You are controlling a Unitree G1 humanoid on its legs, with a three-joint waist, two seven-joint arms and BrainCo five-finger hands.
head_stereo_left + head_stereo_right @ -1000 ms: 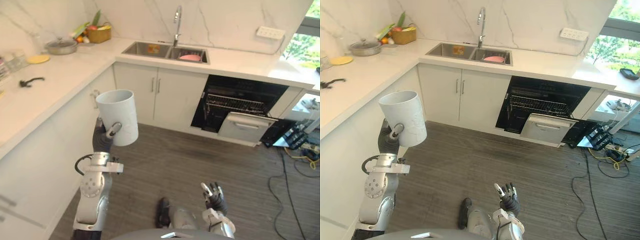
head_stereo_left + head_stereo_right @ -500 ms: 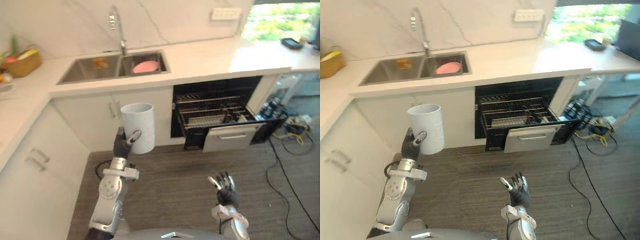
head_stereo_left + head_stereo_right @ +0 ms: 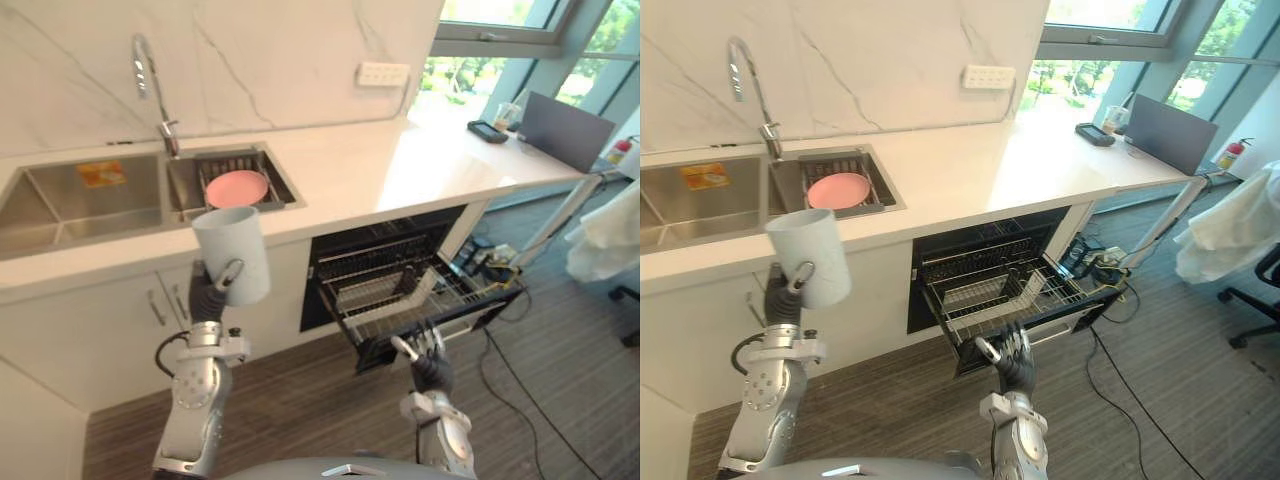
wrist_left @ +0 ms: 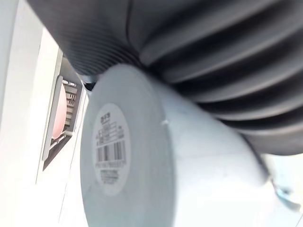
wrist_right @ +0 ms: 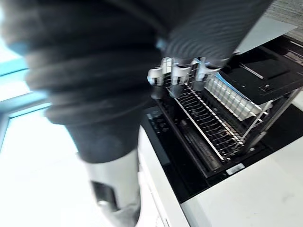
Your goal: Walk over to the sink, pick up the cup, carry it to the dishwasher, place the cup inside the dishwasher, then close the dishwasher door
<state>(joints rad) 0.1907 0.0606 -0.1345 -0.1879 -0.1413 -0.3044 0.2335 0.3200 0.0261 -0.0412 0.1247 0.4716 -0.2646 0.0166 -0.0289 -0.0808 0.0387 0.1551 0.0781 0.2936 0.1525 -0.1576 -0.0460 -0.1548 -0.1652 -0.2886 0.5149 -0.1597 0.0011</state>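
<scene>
A tall white cup (image 3: 232,250) is held upright in front of the sink cabinet, with my left hand (image 3: 207,297) shut round its lower side. In the left wrist view the cup's base with a barcode label (image 4: 111,151) sits close under the hand's ribbed cover. The dishwasher (image 3: 400,285) stands open under the counter, its wire rack (image 5: 213,123) pulled out over the lowered door. My right hand (image 3: 425,362) hovers open just in front of that rack, holding nothing. The steel sink (image 3: 95,195) lies behind the cup.
A pink plate (image 3: 237,187) rests in the sink's right basin beside the faucet (image 3: 150,75). A laptop (image 3: 565,125) sits at the counter's far right end. Cables (image 3: 1110,340) trail on the floor right of the dishwasher, and a white cloth (image 3: 610,235) hangs at the right edge.
The camera has swung right and closer, so the dishwasher now lies just ahead of my right hand. The cup stays in my left hand. The right hand has risen toward the rack.
</scene>
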